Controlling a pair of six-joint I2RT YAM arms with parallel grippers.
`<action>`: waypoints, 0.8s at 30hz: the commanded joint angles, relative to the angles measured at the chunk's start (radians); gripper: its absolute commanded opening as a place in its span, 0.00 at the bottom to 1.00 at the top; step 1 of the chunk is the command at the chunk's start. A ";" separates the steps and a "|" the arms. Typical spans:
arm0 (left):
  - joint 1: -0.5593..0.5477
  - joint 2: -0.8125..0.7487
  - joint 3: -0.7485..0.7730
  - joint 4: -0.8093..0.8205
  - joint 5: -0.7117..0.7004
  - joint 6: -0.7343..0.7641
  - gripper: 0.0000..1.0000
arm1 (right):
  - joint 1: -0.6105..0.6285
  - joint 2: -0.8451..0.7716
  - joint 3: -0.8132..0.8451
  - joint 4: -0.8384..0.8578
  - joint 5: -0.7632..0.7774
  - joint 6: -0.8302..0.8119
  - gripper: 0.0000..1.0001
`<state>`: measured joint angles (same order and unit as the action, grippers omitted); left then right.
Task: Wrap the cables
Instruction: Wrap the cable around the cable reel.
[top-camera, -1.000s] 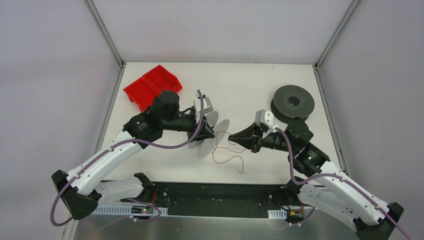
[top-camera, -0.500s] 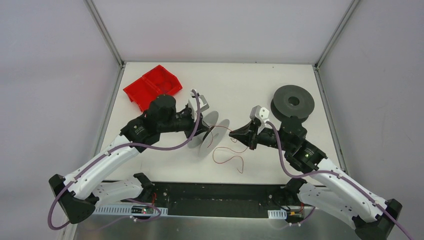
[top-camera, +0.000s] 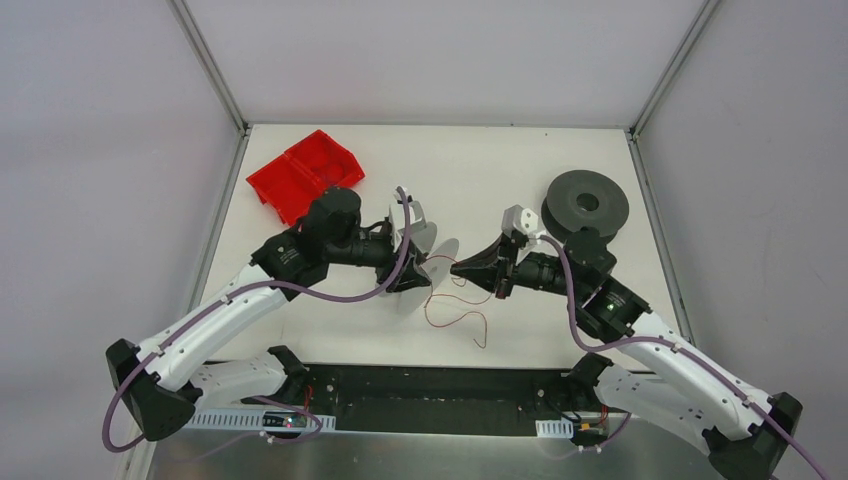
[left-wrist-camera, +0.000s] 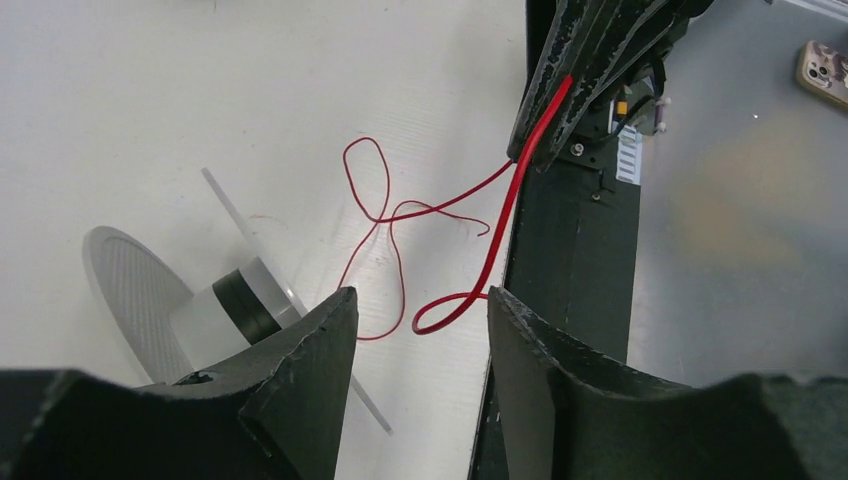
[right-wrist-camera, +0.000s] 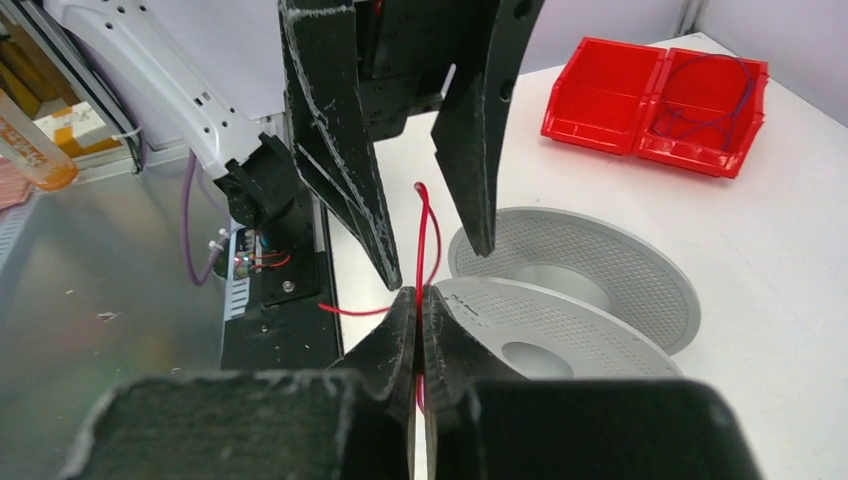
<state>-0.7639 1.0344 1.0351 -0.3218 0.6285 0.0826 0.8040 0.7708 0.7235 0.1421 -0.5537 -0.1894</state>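
The thin red cable (left-wrist-camera: 498, 240) lies in loose curls on the white counter (top-camera: 480, 170), in the gap between the two arms and towards the near edge. One end rises off the surface to the right gripper (right-wrist-camera: 420, 295), whose two black fingers are pressed together with the red strand pinched between them. From that pinch the cable bends down in a tight loop and then wanders off in wavy loops across the counter.

The left gripper (left-wrist-camera: 420, 295) faces the right one tip to tip, its fingers spread apart and holding nothing. In the left wrist view, the cable's loop shows in the gap beyond its fingertips. Just beside the left gripper sits a pale grey plastic spool with two perforated round flanges (right-wrist-camera: 580, 290), with a dark band around its hub.

A dark grey round spool (top-camera: 587, 205) rests flat at the far right of the counter, behind the right arm. A red plastic bin with two compartments (top-camera: 305, 172) stands at the far left.
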 joint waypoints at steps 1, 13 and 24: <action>0.008 0.012 0.030 0.061 0.067 0.022 0.49 | 0.004 0.011 0.011 0.109 -0.057 0.060 0.00; 0.008 -0.048 0.010 0.062 -0.228 -0.019 0.00 | 0.003 -0.002 -0.114 0.112 0.188 0.043 0.33; 0.008 -0.054 0.060 0.061 -0.206 -0.047 0.00 | 0.004 0.108 -0.213 0.426 0.189 0.060 0.55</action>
<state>-0.7639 0.9970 1.0416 -0.2939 0.4248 0.0601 0.8040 0.8463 0.5262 0.3393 -0.3985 -0.1375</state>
